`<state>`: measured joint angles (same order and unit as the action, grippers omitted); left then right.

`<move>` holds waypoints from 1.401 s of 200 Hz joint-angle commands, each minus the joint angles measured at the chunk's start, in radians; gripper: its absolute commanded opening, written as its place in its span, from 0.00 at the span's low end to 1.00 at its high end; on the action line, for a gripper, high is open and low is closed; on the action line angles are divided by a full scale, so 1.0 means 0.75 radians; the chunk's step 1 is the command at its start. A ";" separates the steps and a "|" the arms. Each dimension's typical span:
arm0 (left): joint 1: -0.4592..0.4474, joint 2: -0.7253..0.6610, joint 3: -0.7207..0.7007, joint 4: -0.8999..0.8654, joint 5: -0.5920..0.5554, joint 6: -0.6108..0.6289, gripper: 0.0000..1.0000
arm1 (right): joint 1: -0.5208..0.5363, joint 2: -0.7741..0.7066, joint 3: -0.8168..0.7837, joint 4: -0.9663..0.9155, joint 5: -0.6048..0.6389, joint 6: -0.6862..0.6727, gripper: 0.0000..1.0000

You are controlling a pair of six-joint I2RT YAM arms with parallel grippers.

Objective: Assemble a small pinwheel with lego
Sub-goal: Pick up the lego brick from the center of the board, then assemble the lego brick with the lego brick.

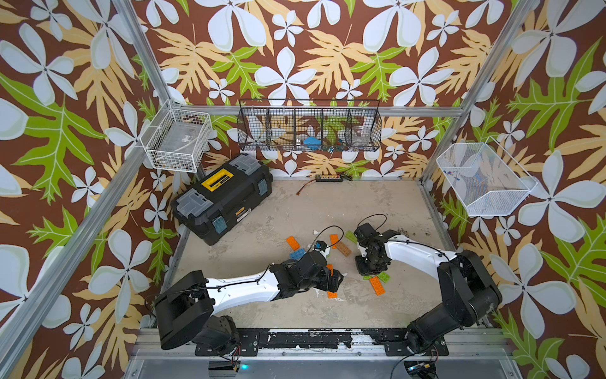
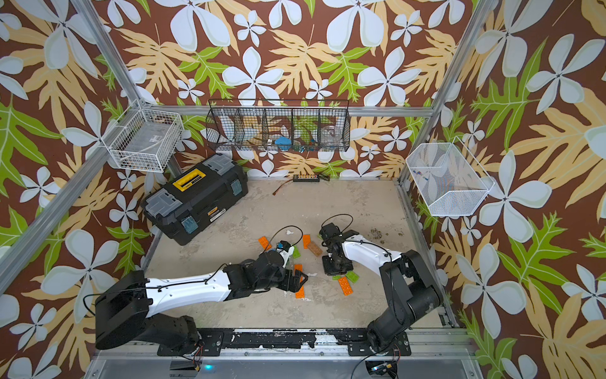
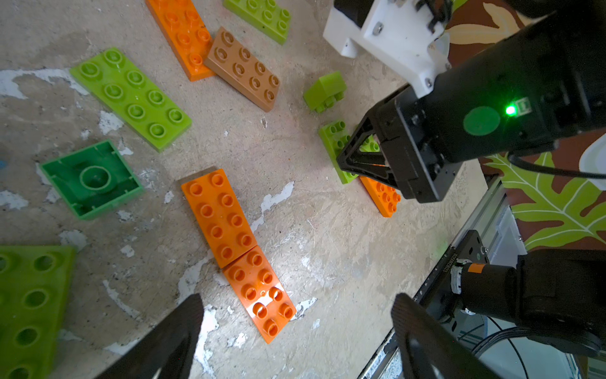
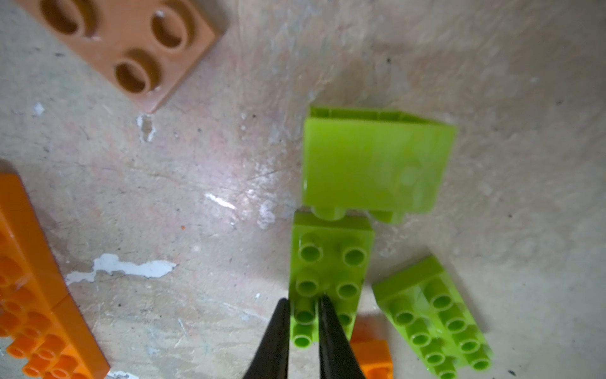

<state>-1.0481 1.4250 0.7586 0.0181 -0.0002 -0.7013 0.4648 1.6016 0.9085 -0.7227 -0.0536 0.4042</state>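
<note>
Flat lego bricks lie scattered mid-tabletop, nearer its front edge, between two robot arms. The right gripper points down, its fingers pinched narrowly on one stud row of a lime green plate. The left gripper hovers, fingers spread wide and grasping nothing, over two orange plates lying end to end. A black toolbox sits in the back left corner.
</note>
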 commanded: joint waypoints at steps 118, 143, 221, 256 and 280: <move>0.018 -0.070 -0.034 -0.011 -0.098 -0.037 0.93 | 0.088 0.006 0.013 -0.009 0.088 0.108 0.10; 0.072 -0.135 -0.116 0.022 -0.078 -0.084 0.93 | 0.152 -0.002 0.049 -0.035 0.090 0.160 0.10; 0.185 -0.311 -0.298 0.032 -0.055 -0.131 0.93 | 0.390 -0.023 0.141 -0.043 -0.025 0.355 0.10; 0.185 -0.321 -0.312 0.035 -0.053 -0.137 0.93 | 0.468 -0.002 0.188 -0.019 -0.071 0.411 0.10; 0.185 -0.327 -0.314 0.030 -0.055 -0.132 0.94 | 0.488 0.019 0.198 0.002 -0.100 0.427 0.10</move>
<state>-0.9115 1.1866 0.5228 0.0269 -0.0441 -0.8059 0.8185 1.6043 1.0477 -0.7334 -0.1024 0.6872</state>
